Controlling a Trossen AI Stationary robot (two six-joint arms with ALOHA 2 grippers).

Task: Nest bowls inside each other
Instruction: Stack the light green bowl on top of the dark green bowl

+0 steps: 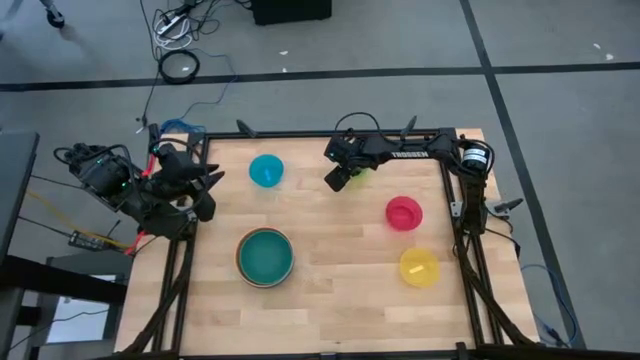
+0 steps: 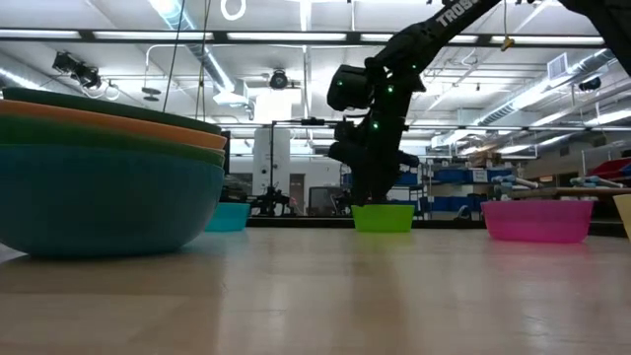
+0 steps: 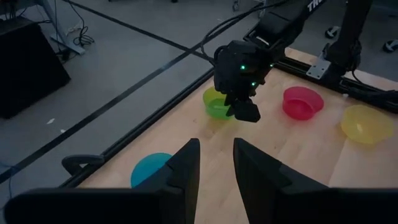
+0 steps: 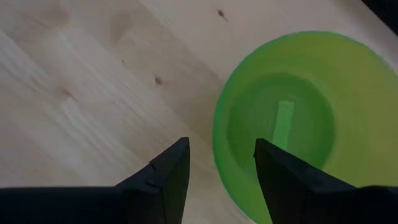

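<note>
A lime green bowl (image 4: 292, 118) stands upright near the table's far edge, also seen in the low view (image 2: 383, 218) and the left wrist view (image 3: 216, 104). My right gripper (image 4: 217, 149) hangs open just over its rim, pointing steeply down. One finger is above the bowl's inside and the other above the bare table. In the high view the right gripper (image 1: 338, 180) covers most of the bowl. My left gripper (image 3: 216, 144) waits open and raised at the table's left edge (image 1: 205, 185), with nothing between its fingers. A stack of large bowls, teal inside (image 1: 265, 257), sits at the near left.
A cyan bowl (image 1: 266, 170) stands at the far left, a pink-red bowl (image 1: 404, 212) at the right and a yellow bowl (image 1: 419, 267) nearer the front right. Bare wood lies between them. The black frame rail (image 1: 300, 136) runs along the far edge.
</note>
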